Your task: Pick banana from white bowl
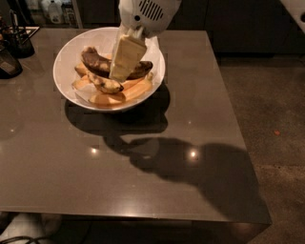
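The white bowl [64, 71] stands at the back left of the grey table. The banana [95, 61], dark brown-black, is held in my gripper over the bowl's middle, its right end [143, 67] near the right rim. A yellower speckled banana [106, 84] and pale orange-yellow pieces [125, 93] lie in front of it. My gripper [119, 74] reaches down from the white wrist housing [147, 14] over the bowl. It sits over the middle of the dark banana and hides that part. It is closed on the banana.
A dark holder with utensils [18, 42] and another dark object [7, 66] stand at the table's back left. The table's right edge [238, 133] drops to a stone floor [276, 119]. Dark cabinets stand behind.
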